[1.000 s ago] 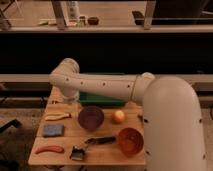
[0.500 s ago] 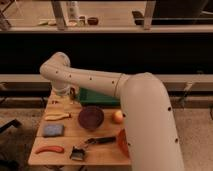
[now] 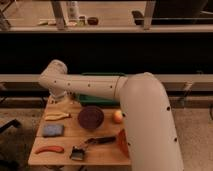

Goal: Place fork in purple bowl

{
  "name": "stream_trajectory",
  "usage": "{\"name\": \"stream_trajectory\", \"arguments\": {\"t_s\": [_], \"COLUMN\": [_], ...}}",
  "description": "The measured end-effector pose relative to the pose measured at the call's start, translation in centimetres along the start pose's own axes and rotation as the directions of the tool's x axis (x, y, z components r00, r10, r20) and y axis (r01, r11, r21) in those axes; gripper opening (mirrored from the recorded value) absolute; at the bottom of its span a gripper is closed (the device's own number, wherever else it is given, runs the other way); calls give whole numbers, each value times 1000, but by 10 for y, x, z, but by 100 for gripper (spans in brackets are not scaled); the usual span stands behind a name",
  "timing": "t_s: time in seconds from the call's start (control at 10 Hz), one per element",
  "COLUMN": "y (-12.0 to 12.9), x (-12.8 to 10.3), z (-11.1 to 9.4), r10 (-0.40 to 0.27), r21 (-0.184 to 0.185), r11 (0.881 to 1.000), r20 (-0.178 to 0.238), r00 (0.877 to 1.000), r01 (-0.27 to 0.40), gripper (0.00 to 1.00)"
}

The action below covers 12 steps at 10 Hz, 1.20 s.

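Fork still unclaimed and hard to spot as the arm swings left, gripper [image 3: 60, 98] spread wide, empty, over the table's [image 3: 100, 156] back-left corner, beside the green tray.

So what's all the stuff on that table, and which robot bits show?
purple bowl: one, dark purple, middle of table
round fruit: one, orange-yellow, right of that bowl
pliers: one, yellow handles, left of it
sponge: one, blue-grey, left side
curved thing: one, orange-red, near-left corner
brush: one, black handle, near edge
orange-red bowl: one, partly behind the arm
green tray: one, far side
fork: none seen
arm: one, white, across the table
gripper: one, pale, table's far-left corner
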Motion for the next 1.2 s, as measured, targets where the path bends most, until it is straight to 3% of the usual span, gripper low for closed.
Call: {"name": "stream_trajectory", "arguments": {"t_s": [0.3, 0.8, 1.2], "y": [-18, -43, -53], "x": [-4, -2, -4], "z": [15, 44, 67], "r10": [-2, 18, 22], "r21": [-30, -86, -79], "r11": [1000, 996, 997], "r20": [44, 155, 170], "r00": [999, 988, 985], "r01": [3, -4, -8], "gripper": [80, 80, 80]}}
